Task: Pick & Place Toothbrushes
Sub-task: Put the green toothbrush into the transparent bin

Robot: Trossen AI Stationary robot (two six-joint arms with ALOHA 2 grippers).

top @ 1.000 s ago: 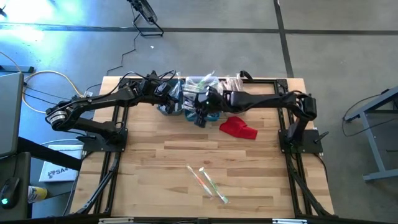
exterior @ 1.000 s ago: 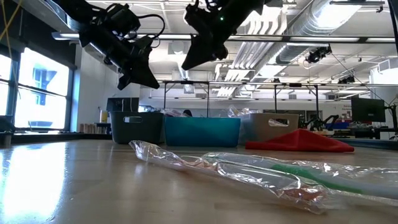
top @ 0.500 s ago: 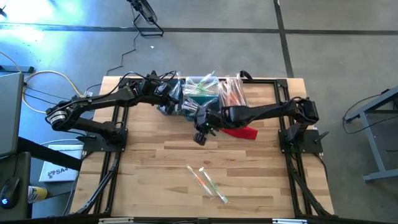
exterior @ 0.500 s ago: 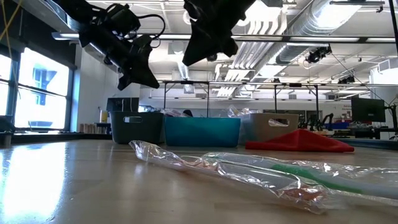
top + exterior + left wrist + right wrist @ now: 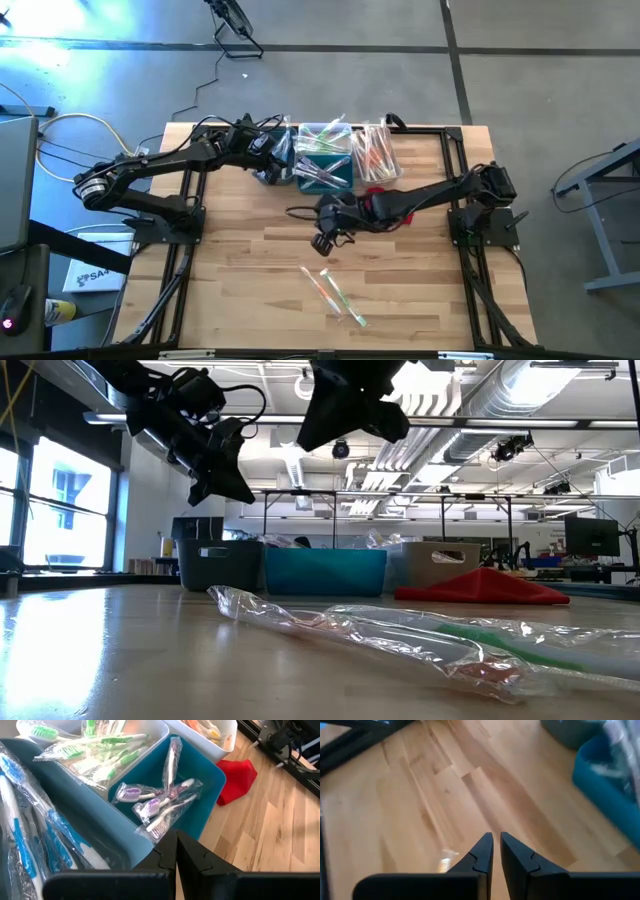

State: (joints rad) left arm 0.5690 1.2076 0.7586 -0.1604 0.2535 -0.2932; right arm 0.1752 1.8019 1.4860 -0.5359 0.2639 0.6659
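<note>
Right gripper (image 5: 322, 240), fingers nearly pressed together and empty, hangs over the worktop's (image 5: 250, 270) bare middle.
Two wrapped toothbrushes (image 5: 335, 293) lie near the front edge; left gripper (image 5: 176, 851), closed, waits over the grey-blue bin (image 5: 207, 785).

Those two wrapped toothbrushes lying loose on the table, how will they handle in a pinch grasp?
The loose toothbrushes look thin and probably light. Their crinkled clear wrappers stand proud of the handles, so fingers may catch film first and slip. They lie flat on the table, so rolling seems unlikely.

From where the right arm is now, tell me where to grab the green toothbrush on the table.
Take the green toothbrush mid-handle, from straight above, right claw closing across its width. It lies flat in a crinkly wrapper beside the orange toothbrush, so stay toward its outer side.
</note>
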